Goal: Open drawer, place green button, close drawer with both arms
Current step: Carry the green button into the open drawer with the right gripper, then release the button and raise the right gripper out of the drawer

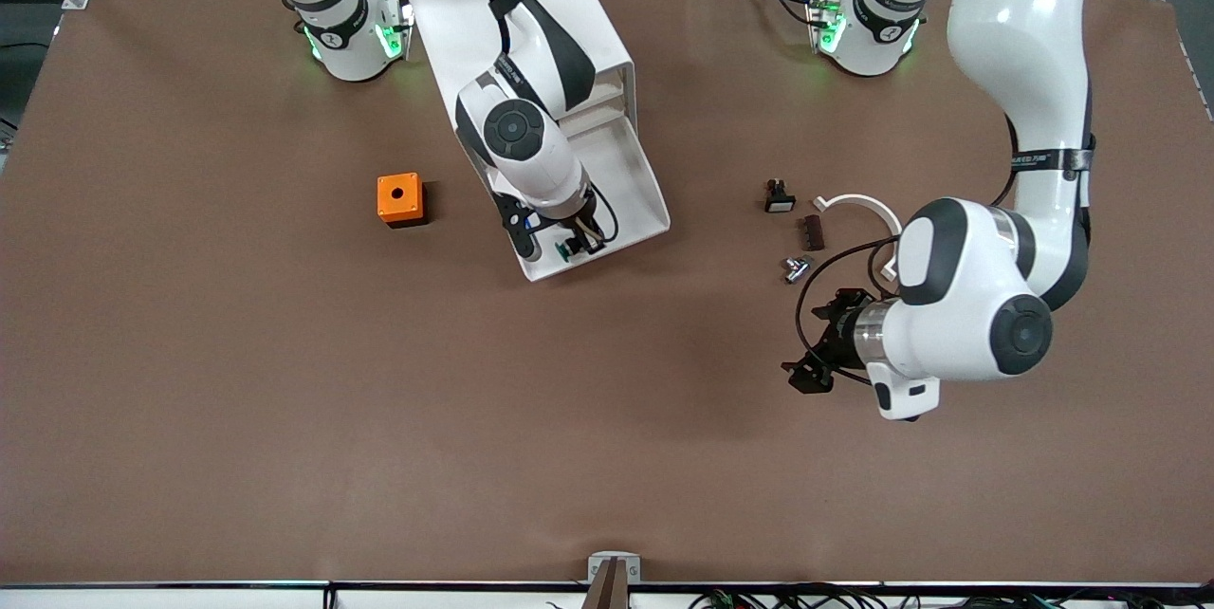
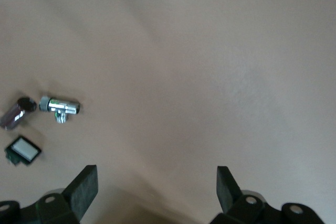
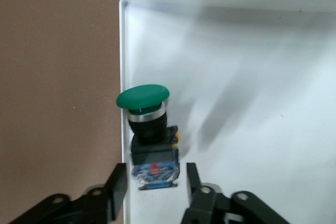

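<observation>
Pulled-out wide shallow white plastic drawer [image 1: 626, 173] of the rounded white cabinet [image 1: 531, 11]: open step looks done. Dark-green round-capped push button with black-and-blue boxy body [image 3: 149, 135] lying inside the drawer, on its side, close against the drawer's side wall near the sloped front lip; in the front view seen at [image 1: 569, 251]. Right gripper [image 3: 152, 190] just at the button's body, black fingers spread a little either side of it, not pinching as far as visible; placing judged done or nearly so, release just about complete. Left to do: pull right gripper clear of the drawer, then push drawer shut.

Left gripper [image 1: 818, 348] hanging over bare brown table [image 1: 285, 400], well apart from the drawer toward the left arm's end, fingers spread wide, holding nothing, moving.

Drawer: smooth glossy moulded plastic, rounded corners. Button cap: domed, glossy, with a silvery ring under it. Table cover: matte brown, flat.

Near the drawer, toward the right arm's end: orange cube with round hole [image 1: 399, 199]. Toward the left arm's end: small black button with white rectangular cap [image 1: 780, 198], shiny chrome metal fitting [image 1: 795, 267], dark brown small block [image 1: 814, 231], white curved plastic piece [image 1: 868, 209].
</observation>
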Robot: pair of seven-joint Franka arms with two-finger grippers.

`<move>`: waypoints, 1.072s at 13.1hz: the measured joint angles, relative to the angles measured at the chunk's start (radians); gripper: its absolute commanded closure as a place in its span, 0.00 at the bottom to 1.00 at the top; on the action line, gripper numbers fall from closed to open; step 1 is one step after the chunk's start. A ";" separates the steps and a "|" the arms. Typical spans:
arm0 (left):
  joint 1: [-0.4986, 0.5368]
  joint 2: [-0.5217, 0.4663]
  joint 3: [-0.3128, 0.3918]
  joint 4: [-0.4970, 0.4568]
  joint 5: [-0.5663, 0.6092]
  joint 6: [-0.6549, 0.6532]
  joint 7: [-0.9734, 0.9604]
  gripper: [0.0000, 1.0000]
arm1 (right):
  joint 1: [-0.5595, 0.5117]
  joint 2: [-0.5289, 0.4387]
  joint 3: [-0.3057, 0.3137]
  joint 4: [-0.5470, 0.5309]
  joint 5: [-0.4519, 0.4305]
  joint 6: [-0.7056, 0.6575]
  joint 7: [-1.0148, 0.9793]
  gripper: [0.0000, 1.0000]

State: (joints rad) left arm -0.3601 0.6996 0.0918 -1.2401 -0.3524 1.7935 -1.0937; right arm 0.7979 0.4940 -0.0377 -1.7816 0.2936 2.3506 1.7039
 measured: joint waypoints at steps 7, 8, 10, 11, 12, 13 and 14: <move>-0.101 0.036 -0.001 -0.001 0.067 0.032 0.102 0.01 | -0.024 -0.001 -0.024 0.065 -0.004 -0.035 -0.022 0.00; -0.105 0.039 -0.001 -0.002 0.070 0.034 0.108 0.01 | -0.048 -0.004 -0.027 0.108 -0.004 -0.089 -0.057 0.00; -0.119 0.045 -0.002 -0.005 0.070 0.047 0.111 0.01 | -0.119 -0.015 -0.032 0.198 -0.004 -0.220 -0.140 0.00; -0.128 0.050 -0.003 -0.006 0.070 0.065 0.114 0.01 | -0.162 -0.020 -0.033 0.234 -0.004 -0.272 -0.183 0.00; -0.138 0.056 -0.005 -0.006 0.070 0.088 0.116 0.01 | -0.203 -0.022 -0.035 0.261 -0.004 -0.311 -0.232 0.00; -0.153 0.065 -0.009 -0.007 0.070 0.115 0.118 0.01 | -0.242 -0.024 -0.036 0.283 -0.004 -0.346 -0.291 0.00; -0.173 0.077 -0.011 -0.010 0.070 0.144 0.120 0.01 | -0.282 -0.027 -0.036 0.302 -0.004 -0.380 -0.357 0.00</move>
State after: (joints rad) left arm -0.5331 0.7766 0.0812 -1.2497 -0.2825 1.9380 -0.9735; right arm 0.5159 0.4672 -0.0742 -1.4796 0.2896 1.9702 1.3472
